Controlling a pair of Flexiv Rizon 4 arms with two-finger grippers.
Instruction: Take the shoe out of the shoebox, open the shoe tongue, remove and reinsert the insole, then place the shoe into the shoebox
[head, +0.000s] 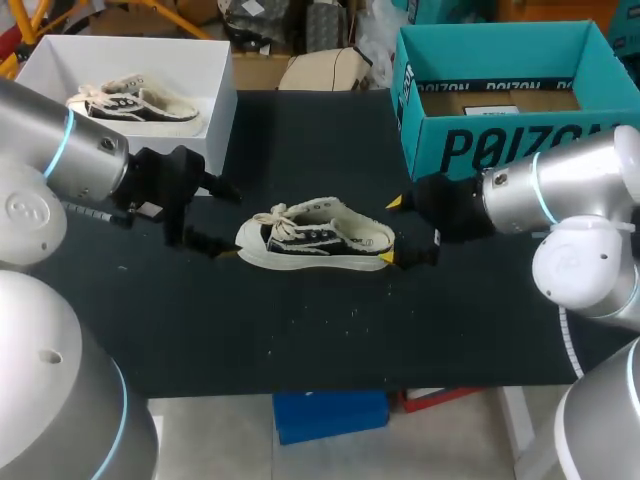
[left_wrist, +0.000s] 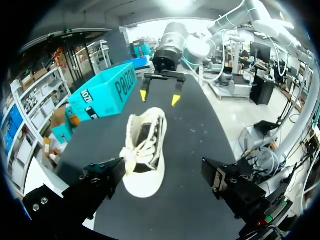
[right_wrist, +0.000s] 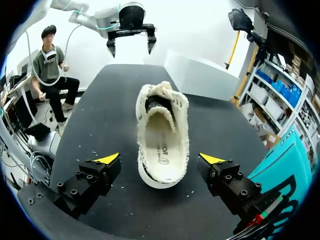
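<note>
Flanking the shoe (head: 315, 238) on the black table (head: 300, 330), left gripper (head: 225, 222) and right gripper (head: 391, 231) stand spread.

Silver arms (head: 575, 195), blue rings (head: 541, 188), black yellow-tipped jaws

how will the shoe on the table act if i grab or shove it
The shoe probably sits stable, resting flat on its wide sole. Its fleecy collar looks soft, so it likely squashes under a pinch. The loose laces may flop when lifted.
</note>
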